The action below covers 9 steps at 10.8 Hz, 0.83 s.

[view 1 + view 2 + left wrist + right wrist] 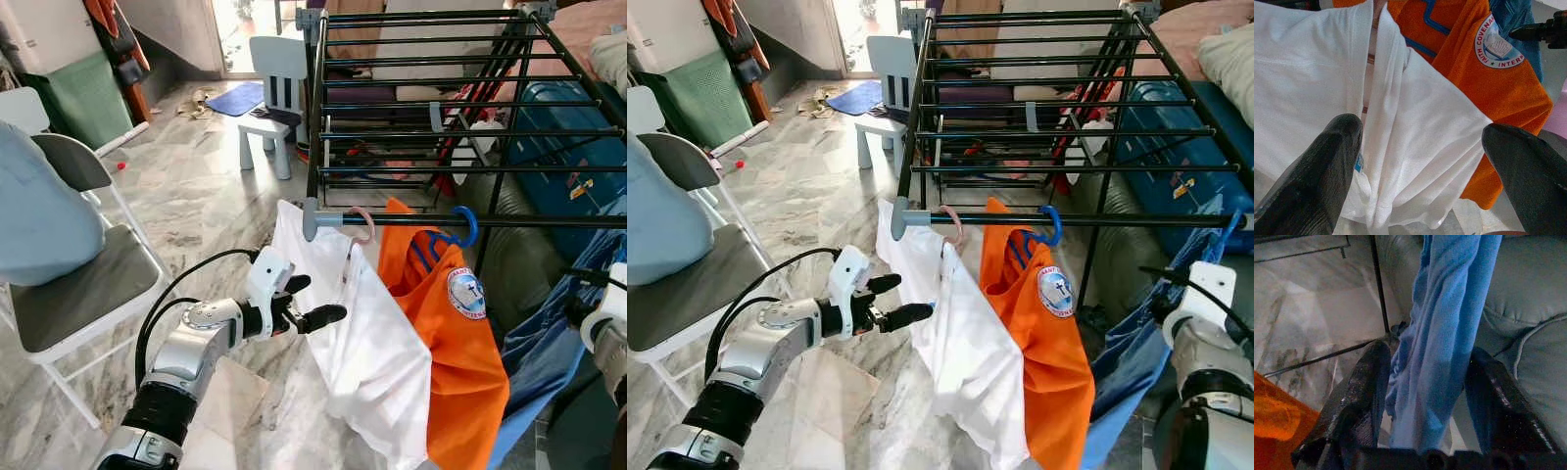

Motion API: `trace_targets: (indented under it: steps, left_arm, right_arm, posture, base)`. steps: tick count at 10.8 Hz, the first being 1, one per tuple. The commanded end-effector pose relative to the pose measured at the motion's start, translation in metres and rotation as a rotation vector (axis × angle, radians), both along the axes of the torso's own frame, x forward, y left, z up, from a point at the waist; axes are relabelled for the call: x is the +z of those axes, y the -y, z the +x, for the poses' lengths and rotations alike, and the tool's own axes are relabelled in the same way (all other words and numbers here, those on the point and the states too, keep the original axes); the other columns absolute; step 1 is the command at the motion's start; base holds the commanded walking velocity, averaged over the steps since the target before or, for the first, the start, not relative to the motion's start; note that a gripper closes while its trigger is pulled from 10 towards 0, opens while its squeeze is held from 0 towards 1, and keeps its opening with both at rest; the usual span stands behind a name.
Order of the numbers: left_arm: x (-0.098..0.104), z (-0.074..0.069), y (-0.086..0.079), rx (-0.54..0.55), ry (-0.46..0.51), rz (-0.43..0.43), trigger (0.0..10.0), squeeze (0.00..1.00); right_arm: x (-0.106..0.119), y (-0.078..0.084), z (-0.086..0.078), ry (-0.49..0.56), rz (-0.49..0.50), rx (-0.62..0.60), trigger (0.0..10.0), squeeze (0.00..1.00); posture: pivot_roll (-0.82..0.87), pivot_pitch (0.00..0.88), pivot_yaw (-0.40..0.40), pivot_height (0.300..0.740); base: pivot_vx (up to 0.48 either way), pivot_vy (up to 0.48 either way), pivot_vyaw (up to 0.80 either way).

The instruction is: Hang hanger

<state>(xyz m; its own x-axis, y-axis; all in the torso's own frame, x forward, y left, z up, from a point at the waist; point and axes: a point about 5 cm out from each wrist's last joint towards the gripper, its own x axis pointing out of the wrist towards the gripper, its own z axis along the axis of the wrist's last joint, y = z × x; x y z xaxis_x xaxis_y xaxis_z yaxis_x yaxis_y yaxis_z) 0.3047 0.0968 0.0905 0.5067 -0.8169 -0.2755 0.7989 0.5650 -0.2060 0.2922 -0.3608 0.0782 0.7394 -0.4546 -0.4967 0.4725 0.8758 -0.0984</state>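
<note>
At the rack's front rail — white shirt hung, left gripper just beside it.

Pink hanger (363,223) hooks over the front bar of the black drying rack (323,98); the white shirt (362,343) drapes from it, long axis running down and toward the robot's right, beside an orange shirt (446,333) on a blue hanger (464,225). Left gripper (315,305) points at the white cloth from the robot's left, fingers spread and holding nothing — cloth lies straight ahead between them in its wrist view. Left arm is plainly the nearer. Right gripper (1422,396), off to the right, has its fingers parted either side of hanging blue cloth (1449,333); no clamp evident.
</note>
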Motion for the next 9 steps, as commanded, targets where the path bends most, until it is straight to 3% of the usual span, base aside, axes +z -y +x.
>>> trace_targets:
  steps: [1,3,9]
  left_arm:
    - [0.002,0.001,0.000,0.003,0.020,0.017,10.0,0.00]
    - [0.001,0.001,0.001,0.002,0.019,0.018,10.0,0.00]
    - [0.000,0.003,0.011,-0.002,0.025,-0.002,10.0,0.00]
  right_arm:
    - [-0.003,0.002,-0.004,-0.025,0.002,0.002,0.5,0.00]
    - [-0.007,0.001,-0.006,-0.044,-0.005,0.013,0.0,0.00]
    - [0.009,0.005,0.001,0.015,-0.075,0.063,0.0,0.00]
  posture:
    - [0.12,0.000,0.020,0.740]
    - [0.13,0.000,0.017,0.740]
    - [0.10,0.000,0.005,0.740]
  base:
    - [0.000,0.000,0.00]
    - [0.000,0.000,0.00]
    - [0.000,0.000,0.00]
